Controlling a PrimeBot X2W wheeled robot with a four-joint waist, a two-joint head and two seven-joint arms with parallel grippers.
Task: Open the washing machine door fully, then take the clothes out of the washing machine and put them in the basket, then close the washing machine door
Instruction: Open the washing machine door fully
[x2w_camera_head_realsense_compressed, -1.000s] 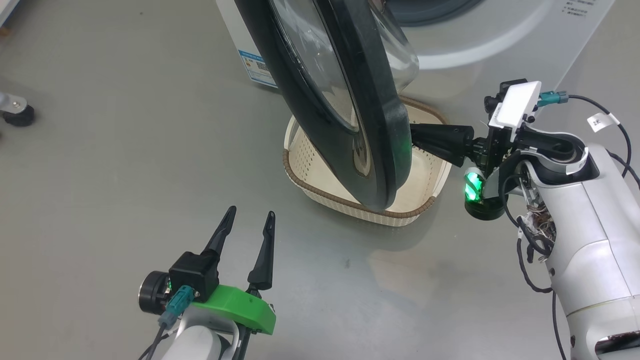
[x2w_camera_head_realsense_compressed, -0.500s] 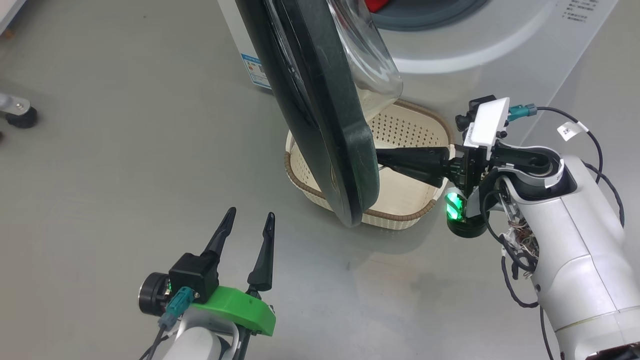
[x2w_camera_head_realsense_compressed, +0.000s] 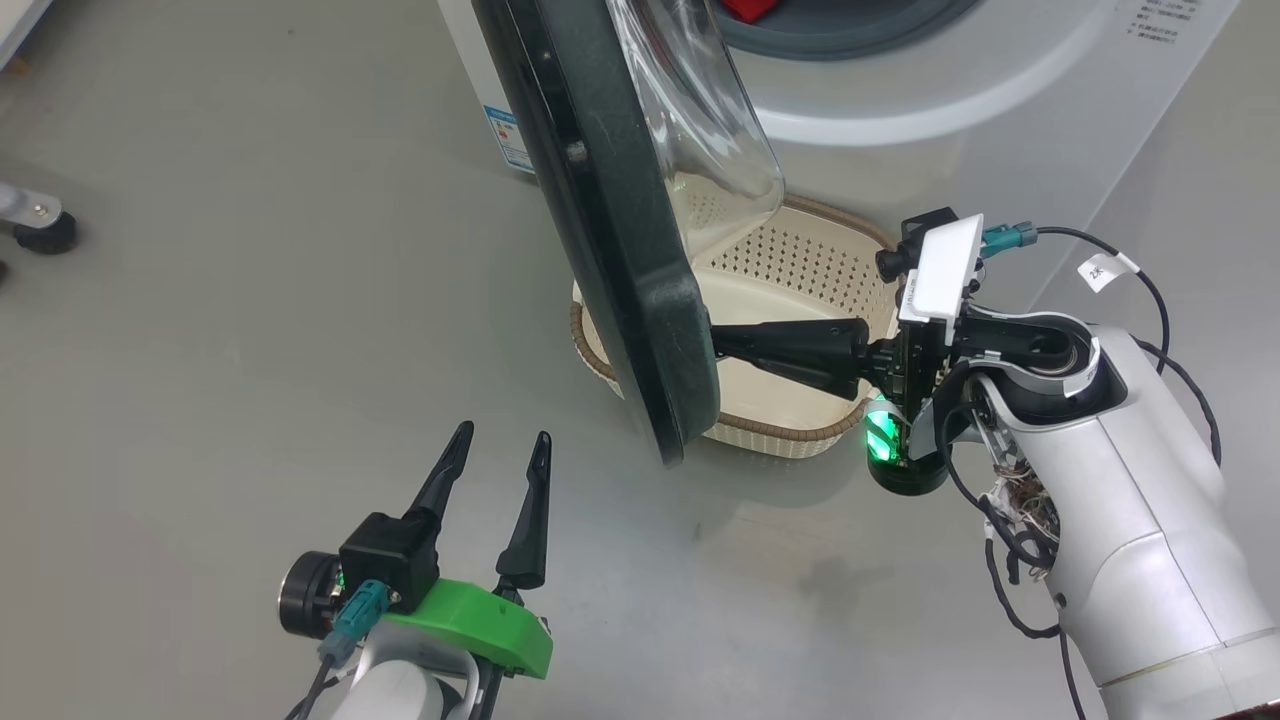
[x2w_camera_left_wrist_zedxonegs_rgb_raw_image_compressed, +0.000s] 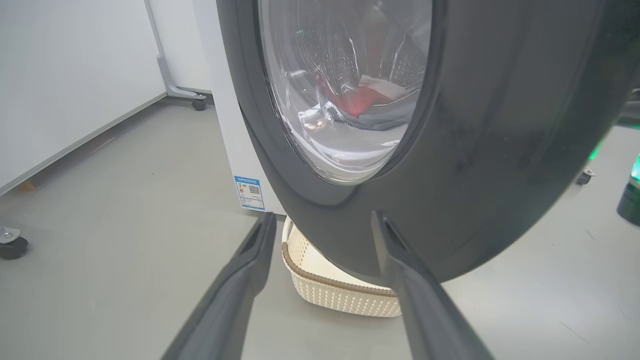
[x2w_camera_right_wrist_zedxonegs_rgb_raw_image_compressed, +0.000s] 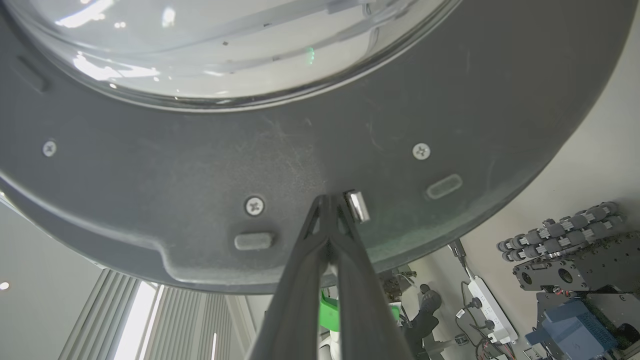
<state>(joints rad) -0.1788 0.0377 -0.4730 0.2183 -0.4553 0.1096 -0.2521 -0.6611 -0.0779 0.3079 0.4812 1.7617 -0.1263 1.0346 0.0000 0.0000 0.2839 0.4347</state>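
The washing machine door stands swung out, nearly edge-on in the head view, with its glass bowl facing the washing machine. My right gripper is shut, and its tips press the door's inner face beside a small metal latch. The cream basket sits on the floor under the door. Red clothes show in the drum, and through the glass in the left wrist view. My left gripper hangs open and empty, low at the left, facing the door's outer rim.
A blue label marks the machine's left side. A caster wheel stands on the grey floor at far left. White panels on wheeled legs line the left. A power strip and equipment lie beyond the door.
My right gripper has pushed leftwards against the door's inner face, and the door has swung further open, uncovering more of the basket. The left arm has stayed still.
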